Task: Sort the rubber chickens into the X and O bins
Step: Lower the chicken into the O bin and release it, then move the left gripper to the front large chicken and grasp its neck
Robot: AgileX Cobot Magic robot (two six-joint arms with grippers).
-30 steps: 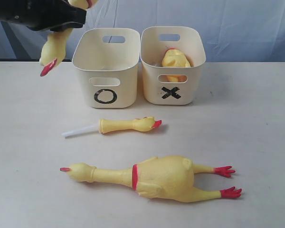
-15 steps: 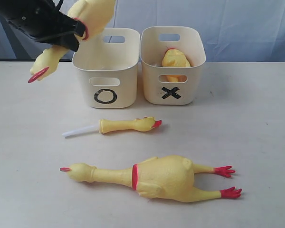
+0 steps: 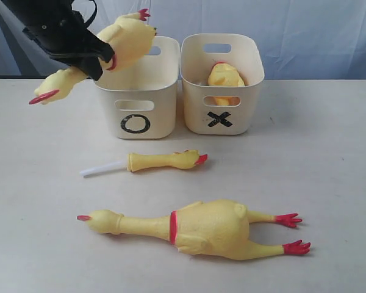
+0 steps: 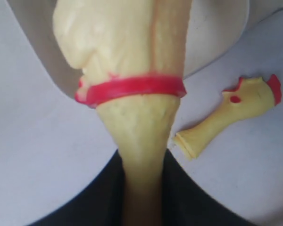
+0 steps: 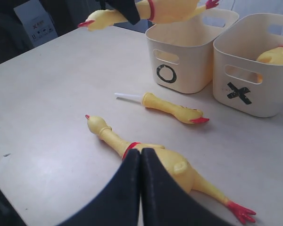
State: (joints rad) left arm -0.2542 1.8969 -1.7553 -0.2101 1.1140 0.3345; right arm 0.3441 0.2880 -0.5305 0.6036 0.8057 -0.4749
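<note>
- The black left gripper [image 3: 88, 54] is clamped on the neck of the mid-sized yellow rubber chicken [image 3: 129, 38]. The gripper's black fingers show at the neck in the exterior view. The left wrist view shows black fingers [image 4: 193, 197] pressed against both sides of the neck, below its red band.
- That chicken hangs tilted over the left rim of the cream plastic O bin [image 3: 137, 97]. Its body and red feet are above the opening, its head and red beak outside to the left. The left wrist view cuts off both ends.
- The O bin's floor is hidden behind its front wall.
- In the matching cream X bin [image 3: 247, 101], just right of the O bin, a small yellow rubber chicken [image 3: 224, 76] shows only above the rim and through the slot handle. How it lies is unclear.
- The black right gripper [image 5: 140, 188] has its jaws pressed together with nothing between them.
- The slim yellow rubber chicken with a white stick [image 3: 165, 160] lies on the pale table [image 3: 317, 183] in front of the O bin, head to the right. The left wrist view catches only its head and neck.
- The large yellow rubber chicken [image 3: 210, 229] lies farther in front of the O bin, beak left and red feet right. In the right wrist view the right gripper blocks part of its body.
- A pale blue cloth [image 3: 305, 36] hangs behind the O bin.
- Only the right wrist view shows a white printed card [image 5: 35, 21] beyond the table, well apart from the O bin, its lettering too small to read.
</note>
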